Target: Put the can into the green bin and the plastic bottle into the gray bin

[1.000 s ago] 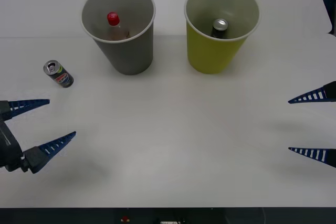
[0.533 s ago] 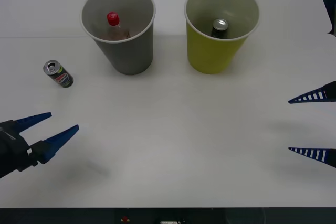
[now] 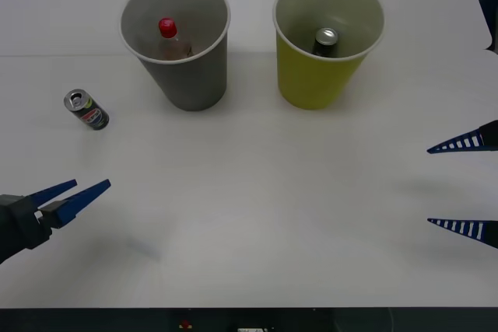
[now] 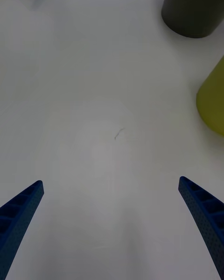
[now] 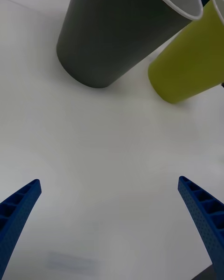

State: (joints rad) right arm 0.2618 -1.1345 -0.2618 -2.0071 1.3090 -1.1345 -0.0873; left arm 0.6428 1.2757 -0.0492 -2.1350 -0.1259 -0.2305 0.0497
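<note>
The left gripper [image 3: 75, 195] with blue ribbed fingers hovers open above the tabletop's near left corner, its black wrist at the left edge. The right gripper [image 3: 464, 186] hangs open at the tabletop's right edge, blue ribbed fingers spread wide, pointing inward.

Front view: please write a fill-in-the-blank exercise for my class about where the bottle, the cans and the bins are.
1. The plastic bottle with the red cap stands inside the ____ bin.
2. A plain dark can sits inside the ____ bin.
3. The can with the round logo stands on the ____, to the robot's left of the gray bin.
4. The left pincer and the right pincer hold ____.

Missing words: gray; green; table; nothing
</note>
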